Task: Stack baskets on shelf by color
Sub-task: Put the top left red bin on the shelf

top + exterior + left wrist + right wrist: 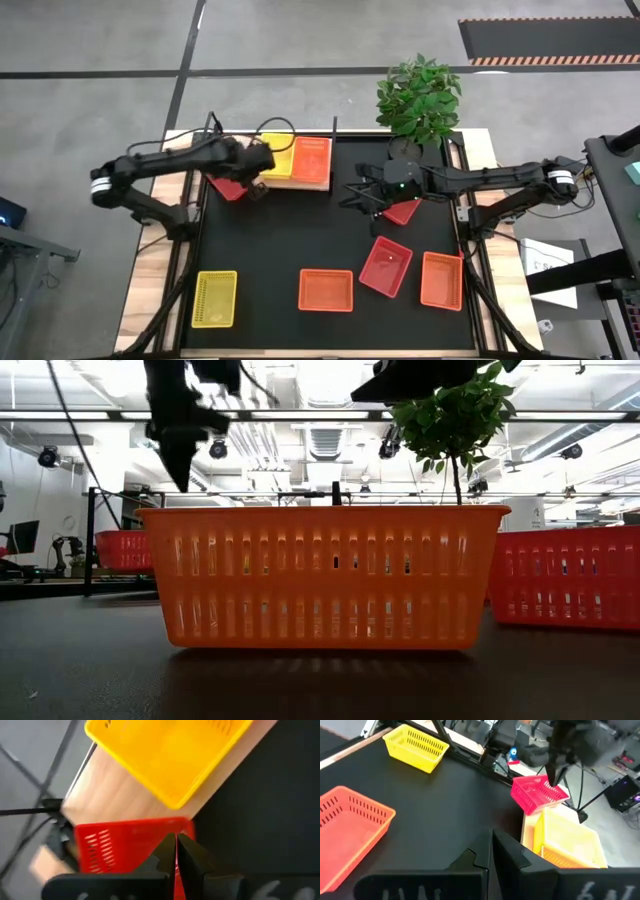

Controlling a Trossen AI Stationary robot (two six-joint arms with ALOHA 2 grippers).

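My left gripper (255, 188) (176, 847) is shut above a red basket (228, 186) (125, 847) just left of the shelf (300, 184). A yellow basket (277, 158) and an orange basket (312, 158) sit side by side on that light-wood board. My right gripper (358, 197) (490, 845) hovers shut over the mat's middle and holds nothing. Another red basket (402, 211) lies on the mat under its arm. On the near part of the mat rest a yellow basket (215, 298), an orange one (326, 290), a red one (386, 266) and a second orange one (441, 280). My left gripper holds nothing between its two fingers, coming from above and pointing down. In the right wrist view the basket (537, 794) rests below the fingers. Whether it touches the mat I cannot tell.
A potted plant (418, 95) stands at the table's far right edge, behind the right arm. The black mat (300, 230) lies bare between the shelf and the near row of baskets. In the low view the near orange basket (325, 575) blocks most of the table.
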